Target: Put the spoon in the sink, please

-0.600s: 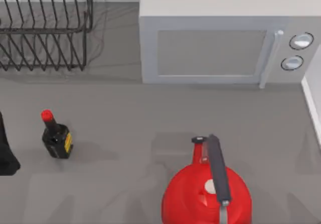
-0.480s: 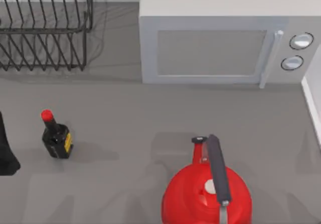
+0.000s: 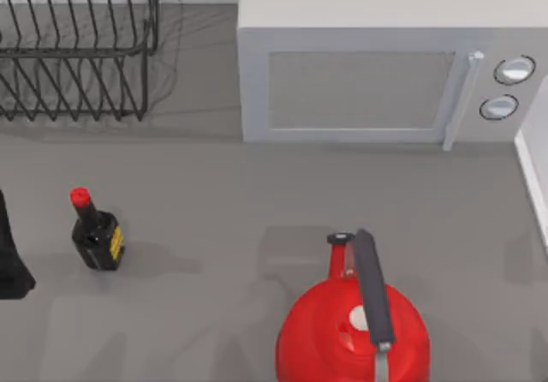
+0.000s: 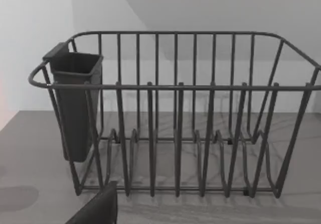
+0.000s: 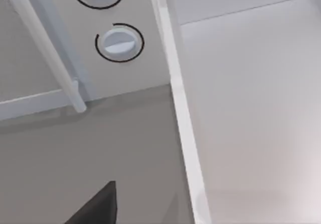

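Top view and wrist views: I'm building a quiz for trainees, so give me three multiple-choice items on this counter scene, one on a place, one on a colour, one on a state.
1. Where does the dark bottle stand?
A. at the counter's left
B. on the microwave
C. inside the rack

2. What colour is the kettle?
A. blue
B. red
C. green

3. How is the microwave door?
A. wide open
B. removed
C. closed

Answers: 1 A, it stands on the counter below the dish rack; 2 B, its body is red; 3 C, the door sits flush with the front.
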Robot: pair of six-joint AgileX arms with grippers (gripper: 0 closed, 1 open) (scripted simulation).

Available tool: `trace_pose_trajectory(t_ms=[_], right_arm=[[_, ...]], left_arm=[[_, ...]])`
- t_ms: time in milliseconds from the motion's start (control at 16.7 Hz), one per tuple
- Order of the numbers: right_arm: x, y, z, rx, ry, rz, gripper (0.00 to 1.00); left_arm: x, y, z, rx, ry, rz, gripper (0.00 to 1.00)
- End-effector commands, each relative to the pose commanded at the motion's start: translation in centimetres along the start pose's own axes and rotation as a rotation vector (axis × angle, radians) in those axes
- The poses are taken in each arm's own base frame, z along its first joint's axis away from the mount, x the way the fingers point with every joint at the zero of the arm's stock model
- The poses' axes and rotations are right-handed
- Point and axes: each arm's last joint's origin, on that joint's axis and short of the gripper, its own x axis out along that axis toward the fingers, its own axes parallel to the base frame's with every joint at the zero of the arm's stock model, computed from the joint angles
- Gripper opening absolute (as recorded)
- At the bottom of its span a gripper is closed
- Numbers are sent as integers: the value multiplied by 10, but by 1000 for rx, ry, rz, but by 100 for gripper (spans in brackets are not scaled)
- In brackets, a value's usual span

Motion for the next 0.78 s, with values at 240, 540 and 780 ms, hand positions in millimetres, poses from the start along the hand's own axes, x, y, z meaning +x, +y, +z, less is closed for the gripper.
trace_pose_trajectory(t_ms=[240,540,780], right_arm=[[25,1,19,190,409,-150,100],[61,-1,39,395,786,-380,100],[85,-4,47,492,959,-525,100]], left_arm=[[0,0,0,0,0,0,100],[0,0,0,0,0,0,100],[0,0,0,0,0,0,100]])
